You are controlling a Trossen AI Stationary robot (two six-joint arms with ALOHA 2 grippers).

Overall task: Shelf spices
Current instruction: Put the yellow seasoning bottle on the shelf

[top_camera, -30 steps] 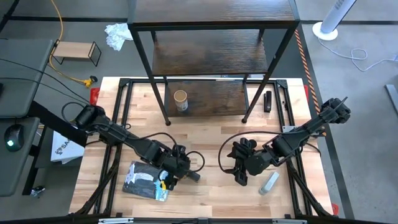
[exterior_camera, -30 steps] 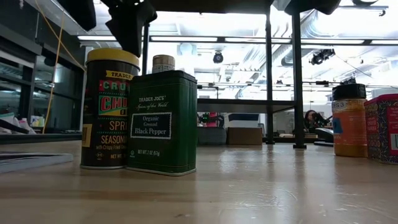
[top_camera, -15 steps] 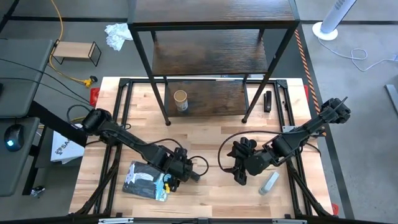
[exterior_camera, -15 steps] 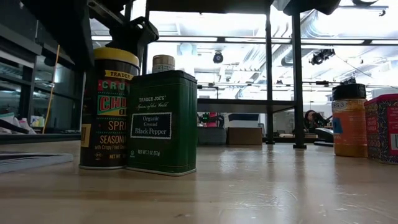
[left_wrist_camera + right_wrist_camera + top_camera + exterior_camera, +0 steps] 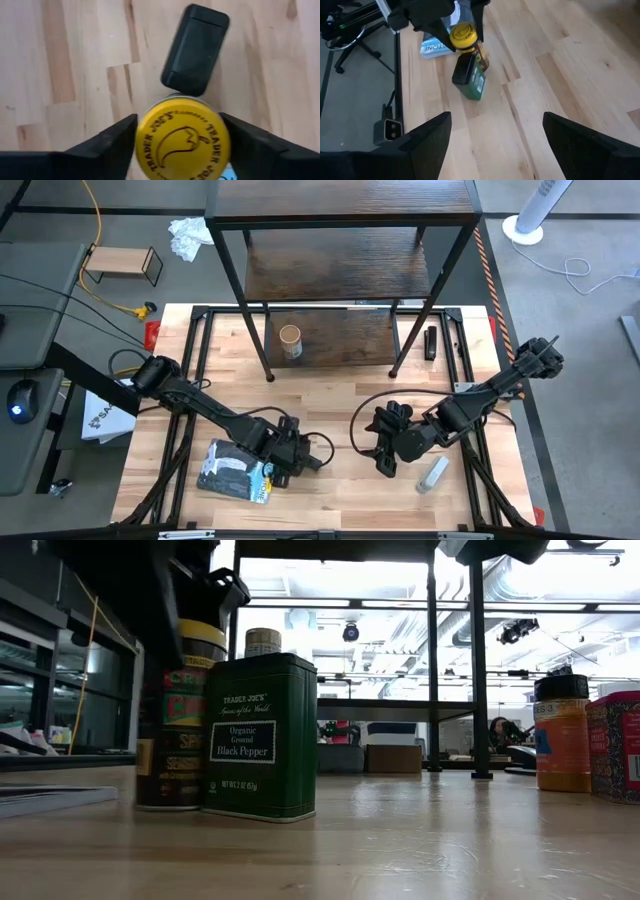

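The yellow-lidded jar [image 5: 182,140] stands upright on the table, touching the small dark tin [image 5: 195,50] labelled black pepper [image 5: 262,735]. My left gripper [image 5: 177,117] is open and low over the jar, with one finger [image 5: 117,137] on each side of the lid. My right gripper [image 5: 495,145] is open wide and hovers right of centre [image 5: 383,450]. The tan-lidded jar [image 5: 290,340] stands on the lowest board of the shelf [image 5: 340,270]. The brown jar [image 5: 562,735] and the red one [image 5: 618,745] stand on the table at the low view's right. My left gripper comes at the yellow-lidded jar from above, fingers pointing down beside its lid [image 5: 150,150]. One dark finger [image 5: 155,690] covers the jar's side in the low view. I cannot tell whether the fingers touch it. The jar stands on the table.
The flat blue-grey packet [image 5: 235,470] lies just left of the left gripper. The grey-white tube [image 5: 432,473] lies near the right gripper. A small black object [image 5: 430,342] lies by the shelf's right leg. Bare tabletop [image 5: 330,395] lies between the arms and the shelf.
My left gripper has come down from above the yellow-lidded jar until its fingers stand beside the lid, shifting slightly toward the table's right. In the low view a dark finger now covers the jar's side.
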